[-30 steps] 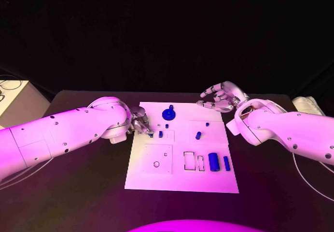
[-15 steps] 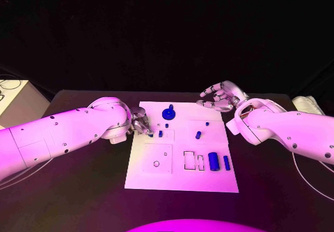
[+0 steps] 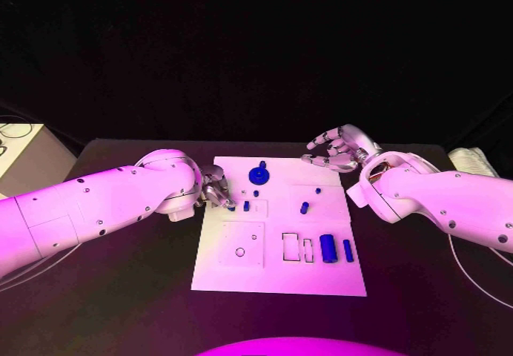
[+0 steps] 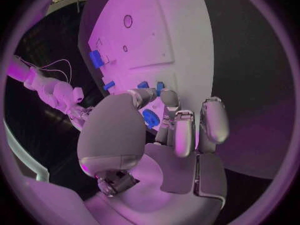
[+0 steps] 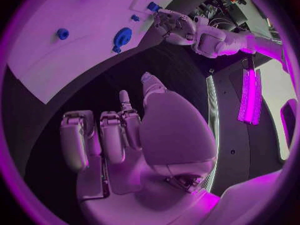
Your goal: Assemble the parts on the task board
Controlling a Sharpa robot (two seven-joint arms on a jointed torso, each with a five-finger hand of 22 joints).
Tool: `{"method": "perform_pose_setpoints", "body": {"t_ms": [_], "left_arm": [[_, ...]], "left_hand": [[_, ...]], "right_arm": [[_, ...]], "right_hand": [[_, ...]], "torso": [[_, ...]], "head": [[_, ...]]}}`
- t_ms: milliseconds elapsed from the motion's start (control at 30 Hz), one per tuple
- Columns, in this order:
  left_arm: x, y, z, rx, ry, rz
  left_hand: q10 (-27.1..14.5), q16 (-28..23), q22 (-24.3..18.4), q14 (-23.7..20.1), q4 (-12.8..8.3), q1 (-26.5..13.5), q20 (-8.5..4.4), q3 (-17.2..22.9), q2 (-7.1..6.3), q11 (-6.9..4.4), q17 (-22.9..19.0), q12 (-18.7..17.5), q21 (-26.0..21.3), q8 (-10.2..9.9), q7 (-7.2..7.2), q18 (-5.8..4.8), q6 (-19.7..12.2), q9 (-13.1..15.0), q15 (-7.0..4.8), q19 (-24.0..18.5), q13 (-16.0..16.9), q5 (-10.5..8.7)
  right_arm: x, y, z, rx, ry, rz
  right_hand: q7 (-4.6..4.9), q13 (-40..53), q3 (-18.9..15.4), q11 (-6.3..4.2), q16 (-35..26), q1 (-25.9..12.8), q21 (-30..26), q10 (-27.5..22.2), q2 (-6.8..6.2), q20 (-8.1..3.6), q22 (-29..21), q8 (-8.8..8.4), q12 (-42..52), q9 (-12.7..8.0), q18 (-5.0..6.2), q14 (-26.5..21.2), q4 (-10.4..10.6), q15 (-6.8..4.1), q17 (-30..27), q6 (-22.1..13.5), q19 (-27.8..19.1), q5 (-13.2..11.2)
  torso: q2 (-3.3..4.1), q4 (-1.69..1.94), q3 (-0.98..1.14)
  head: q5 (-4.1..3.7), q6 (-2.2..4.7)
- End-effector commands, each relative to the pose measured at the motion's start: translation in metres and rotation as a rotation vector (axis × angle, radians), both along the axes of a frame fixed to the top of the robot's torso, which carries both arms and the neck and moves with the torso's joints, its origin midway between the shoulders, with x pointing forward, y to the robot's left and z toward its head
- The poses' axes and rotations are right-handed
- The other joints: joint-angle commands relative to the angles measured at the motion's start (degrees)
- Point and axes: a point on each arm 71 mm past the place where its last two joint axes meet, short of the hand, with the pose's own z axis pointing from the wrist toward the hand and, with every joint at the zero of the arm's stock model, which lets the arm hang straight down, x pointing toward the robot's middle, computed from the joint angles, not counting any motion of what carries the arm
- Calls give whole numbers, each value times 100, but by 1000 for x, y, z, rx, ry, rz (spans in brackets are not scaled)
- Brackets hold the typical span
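I see the left hand (image 3: 215, 189) low at the left edge of the task board (image 3: 280, 278), its fingers (image 4: 177, 130) curled around a small blue part (image 4: 150, 118) that they pinch just over the board. Just beside those fingertips a short blue peg (image 3: 247, 206) stands in the board, and beyond it sits the round blue knob (image 3: 260, 175). The right hand (image 3: 340, 151) hovers off the board's far-right corner above the black desk (image 3: 128, 297), fingers (image 5: 114, 135) loosely curled and holding nothing. Well apart from both hands, near the board's right edge, lie a wide blue block (image 3: 328, 248) and a slim blue bar (image 3: 348, 251), with another small blue piece (image 3: 305, 208) between them and the knob.
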Motion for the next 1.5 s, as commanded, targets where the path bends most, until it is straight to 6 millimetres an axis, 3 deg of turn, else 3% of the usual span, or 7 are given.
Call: {"method": "perform_pose_setpoints", "body": {"t_ms": [33,533,967,1500], "left_arm": [[-2,-3,-2,11,20,-21],[-1,-6,-3,4,32,-21],[0,-8,-4,-3,29,-16],[4,-4,-4,-4,17,3]], "left_hand": [[42,31,1,548,-836,1,-20,869,37,-13,1358,30,33,36,-52,-40,85,700,-47,29,-1,34],[96,62,4,569,-810,-272,-31,882,-46,-46,1424,-15,29,59,-103,-39,214,725,-67,22,-101,8],[195,78,34,580,-669,-589,-81,569,-120,-111,1456,25,35,69,-191,-47,378,747,-121,51,-40,-37],[177,65,37,573,-78,-972,-110,-479,-44,-125,1433,21,14,9,-210,-51,484,785,-141,69,-52,-72]], "right_arm": [[0,2,0,-7,-2,18],[0,1,0,-8,-3,18],[0,1,0,-9,-1,18],[0,1,0,-9,-1,19]], "right_hand": [[-4,826,24,8,-37,-63,-28,-36,13,-34,1275,32,-20,8,8,515,2,-49,1209,-36,435,29],[-5,822,27,7,-39,-70,-33,-38,12,-37,1272,42,-23,8,9,514,0,-51,1205,-41,434,28],[-6,834,28,6,-34,-76,-20,-25,12,-38,1281,47,-8,8,6,518,1,-52,1218,-45,440,27],[-6,825,26,6,-38,-82,-32,-33,10,-38,1273,50,-18,8,9,516,2,-53,1210,-46,435,26]], "torso": [[4,5,0],[-1,5,2],[5,1,0],[-1,1,-1]], "head": [[0,3],[-4,-21],[-8,-18],[-12,-6]]}}
